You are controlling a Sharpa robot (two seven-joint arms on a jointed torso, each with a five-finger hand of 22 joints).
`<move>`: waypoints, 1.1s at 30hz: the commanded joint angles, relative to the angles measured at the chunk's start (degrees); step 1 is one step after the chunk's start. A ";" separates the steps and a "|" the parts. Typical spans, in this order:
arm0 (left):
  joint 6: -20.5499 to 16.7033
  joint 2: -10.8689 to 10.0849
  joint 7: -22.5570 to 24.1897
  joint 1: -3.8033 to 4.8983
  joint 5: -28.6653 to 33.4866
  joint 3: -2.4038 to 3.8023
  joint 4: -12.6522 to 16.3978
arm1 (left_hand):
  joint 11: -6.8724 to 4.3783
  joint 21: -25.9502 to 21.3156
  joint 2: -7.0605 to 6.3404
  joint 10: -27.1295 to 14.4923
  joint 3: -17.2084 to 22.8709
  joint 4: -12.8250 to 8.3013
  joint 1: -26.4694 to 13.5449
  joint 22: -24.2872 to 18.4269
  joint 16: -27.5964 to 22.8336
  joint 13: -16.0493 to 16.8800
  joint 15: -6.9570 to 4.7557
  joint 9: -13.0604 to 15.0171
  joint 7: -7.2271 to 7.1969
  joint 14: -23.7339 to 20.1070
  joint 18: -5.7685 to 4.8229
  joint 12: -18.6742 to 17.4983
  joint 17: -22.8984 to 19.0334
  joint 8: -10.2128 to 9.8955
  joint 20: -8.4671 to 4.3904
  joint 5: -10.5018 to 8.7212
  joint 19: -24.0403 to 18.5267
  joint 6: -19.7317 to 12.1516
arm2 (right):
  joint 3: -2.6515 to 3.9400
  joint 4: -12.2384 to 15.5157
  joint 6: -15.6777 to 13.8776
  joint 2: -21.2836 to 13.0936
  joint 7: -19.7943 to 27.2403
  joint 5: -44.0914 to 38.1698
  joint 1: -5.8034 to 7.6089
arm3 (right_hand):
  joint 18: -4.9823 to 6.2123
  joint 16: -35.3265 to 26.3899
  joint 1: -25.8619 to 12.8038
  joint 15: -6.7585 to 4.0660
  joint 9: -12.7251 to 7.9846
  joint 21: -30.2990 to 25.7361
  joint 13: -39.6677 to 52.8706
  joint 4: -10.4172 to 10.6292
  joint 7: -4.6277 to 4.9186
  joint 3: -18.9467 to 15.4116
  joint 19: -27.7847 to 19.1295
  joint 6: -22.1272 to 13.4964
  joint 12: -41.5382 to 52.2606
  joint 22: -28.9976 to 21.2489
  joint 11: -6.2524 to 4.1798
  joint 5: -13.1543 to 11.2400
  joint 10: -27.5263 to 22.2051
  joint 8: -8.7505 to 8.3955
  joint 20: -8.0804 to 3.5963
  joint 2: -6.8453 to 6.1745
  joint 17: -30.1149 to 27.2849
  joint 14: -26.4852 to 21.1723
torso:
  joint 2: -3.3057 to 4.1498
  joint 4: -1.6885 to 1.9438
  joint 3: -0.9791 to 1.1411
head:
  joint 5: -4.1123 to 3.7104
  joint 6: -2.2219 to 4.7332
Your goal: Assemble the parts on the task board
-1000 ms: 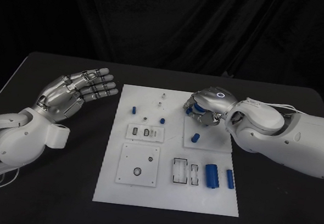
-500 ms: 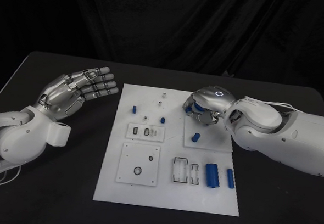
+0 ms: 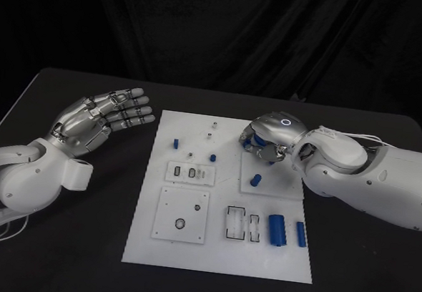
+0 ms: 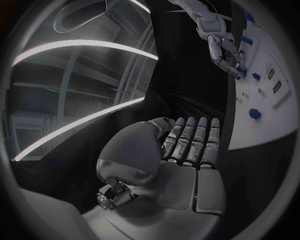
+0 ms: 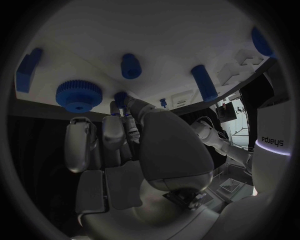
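The white task board [image 3: 219, 251] lies in the middle of the black table. My right hand [image 3: 268, 135] hangs curled over its far right corner; thumb and fingertips [image 5: 120, 107] pinch a small blue part [image 5: 120, 96]. A blue gear [image 5: 78, 95] lies on the board just beside those fingertips. Small blue pegs [image 3: 175, 142] [image 3: 212, 157] [image 3: 255, 179] stand on the board. Two blue cylinders [image 3: 275, 228] [image 3: 300, 233] lie at its near right. My left hand [image 3: 105, 119] is raised left of the board, fingers straight and apart, holding nothing.
Small white plates with slots and holes [image 3: 181, 214] [image 3: 189, 173] sit on the board, and rectangular outlines [image 3: 234, 222] lie beside the cylinders. Bare black table [image 3: 361, 280] surrounds the board. A dark curtain hangs behind.
The right hand has closed slightly over the board's far right corner. The left hand has stayed put.
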 commanded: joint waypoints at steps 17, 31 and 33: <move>0.60 0.57 9.83 0.02 0.31 0.04 -0.08 | -0.07 0.20 0.02 -0.52 0.74 0.06 -0.44 -0.01 0.25 0.08 0.55 0.04 0.05 -0.08 -1.17 -0.36 -0.08 0.14 0.08 0.10 0.34 0.40 | 0.03 -0.60 0.88 4.16 1.45 10.12 6.63 | -0.97 -1.50 0.66 -0.82 1.78 -0.13 0.37 0.72 0.05 -0.09 -0.16 1.24 -2.35 -0.04 -2.40 -4.96 4.99 0.51 -0.55 0.24 -1.53 -0.37 | -0.12 0.07 -0.17 | 0.40 0.74; 1.02 1.56 9.61 0.02 0.53 0.04 -0.54 | -0.08 0.21 0.04 -0.54 0.86 0.10 -0.48 -0.01 0.30 0.09 0.61 0.05 0.09 -0.05 -1.23 -0.34 -0.08 0.15 0.08 0.14 0.36 0.38 | 0.15 -8.87 2.33 12.38 4.45 12.07 5.34 | -0.79 -2.19 1.43 -0.87 2.14 -0.62 0.34 0.14 0.16 -0.15 -0.65 1.23 -2.94 -0.79 -2.38 -4.62 5.50 0.37 -0.65 -0.02 -2.54 -0.72 | -0.01 0.05 -0.20 | 0.23 1.33; 1.02 1.60 9.57 0.02 0.53 0.04 -0.58 | -0.09 0.21 0.03 -0.55 0.88 0.09 -0.49 -0.01 0.30 0.09 0.61 0.05 0.09 -0.05 -1.24 -0.34 -0.09 0.15 0.08 0.14 0.36 0.41 | 0.18 -10.01 2.39 13.23 4.84 12.10 4.93 | -0.80 -2.20 1.50 -0.85 2.15 -0.62 0.34 0.10 0.20 -0.13 -0.63 1.17 -3.02 -0.76 -2.35 -4.56 5.49 0.32 -0.65 -0.02 -2.50 -0.72 | 0.07 0.10 -0.18 | 0.14 1.49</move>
